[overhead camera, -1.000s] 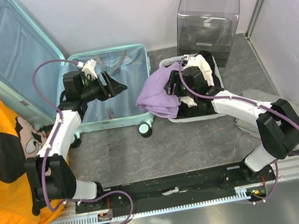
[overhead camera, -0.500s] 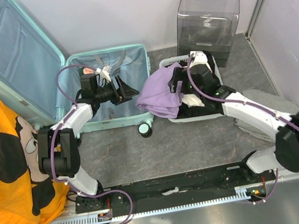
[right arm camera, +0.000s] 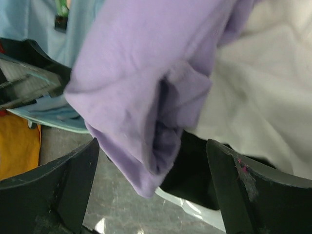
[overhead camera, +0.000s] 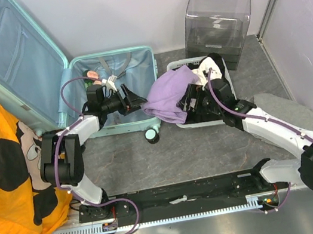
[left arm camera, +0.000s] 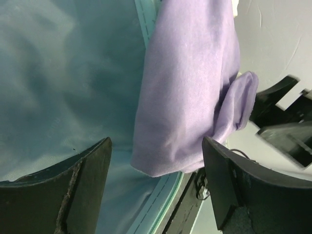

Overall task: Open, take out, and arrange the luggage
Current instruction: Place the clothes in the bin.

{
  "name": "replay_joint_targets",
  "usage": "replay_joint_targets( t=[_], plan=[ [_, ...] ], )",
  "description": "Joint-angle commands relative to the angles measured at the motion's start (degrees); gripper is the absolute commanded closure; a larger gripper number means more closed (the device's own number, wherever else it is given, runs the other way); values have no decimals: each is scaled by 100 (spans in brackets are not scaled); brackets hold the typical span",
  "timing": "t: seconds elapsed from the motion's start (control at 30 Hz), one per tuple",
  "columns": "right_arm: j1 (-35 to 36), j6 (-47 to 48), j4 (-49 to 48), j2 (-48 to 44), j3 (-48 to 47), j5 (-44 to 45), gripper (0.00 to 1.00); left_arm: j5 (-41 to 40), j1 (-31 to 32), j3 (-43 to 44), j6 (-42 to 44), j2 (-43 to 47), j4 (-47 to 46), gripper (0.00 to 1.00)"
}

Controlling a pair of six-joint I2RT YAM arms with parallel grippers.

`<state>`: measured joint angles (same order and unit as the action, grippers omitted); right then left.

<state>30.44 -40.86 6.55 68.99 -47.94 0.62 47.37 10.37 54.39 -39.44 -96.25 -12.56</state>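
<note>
- Luggage (overhead camera: 122, 120) lies open on the table (overhead camera: 211, 150), at its far left, ahead of the left arm. Its lid (overhead camera: 18, 56) leans up on its left side and its tray faces up.
- Risk at the luggage's right rim: the purple garment (overhead camera: 168, 98) hangs partly over that rim and partly over the white basket (overhead camera: 206, 123) just to the right. It may slide back into the tray, or down between the two, if neither arm takes it.
- Left gripper (left arm camera: 156, 141) is inside the luggage by its right wall, with its fingers spread wide and nothing in them. Closing from here could pinch the blue lining (left arm camera: 63, 73) along with the cloth, or catch only a loose fold that slips out.
- Right gripper (right arm camera: 152, 144) is over the basket to the luggage's right, likewise wide apart with nothing clamped. The garment hangs in front of its fingers and seems unsupported by them.
- Both arms point at the same cloth, so they could knock together beside that rim.
- Hidden: the garment covers part of the luggage's right rim. The right arm masks most of what the basket holds, apart from some white cloth (right arm camera: 258, 97).
- Orange garment (overhead camera: 1, 162), left of the luggage, runs off the frame edge, so its full lie is hard to judge.
</note>
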Motion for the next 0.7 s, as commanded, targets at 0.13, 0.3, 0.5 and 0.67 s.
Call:
replay_joint_targets(
  t=[0.13,0.3,0.5,0.67],
  plan=[
    [-11,-431,-267,70,250,-308,2,-387,26,-491,-459,457,-687,18],
    [-3,-739,-811,246,338,-712,2,-361,26,-649,-485,537,-836,18],
    [-3,-1003,-1041,334,461,-1011,8,-273,18,-737,-626,528,-1047,18],
    [-11,-1047,-1182,246,619,-968,12,-264,18,-772,-679,554,-1108,18]
  ],
)
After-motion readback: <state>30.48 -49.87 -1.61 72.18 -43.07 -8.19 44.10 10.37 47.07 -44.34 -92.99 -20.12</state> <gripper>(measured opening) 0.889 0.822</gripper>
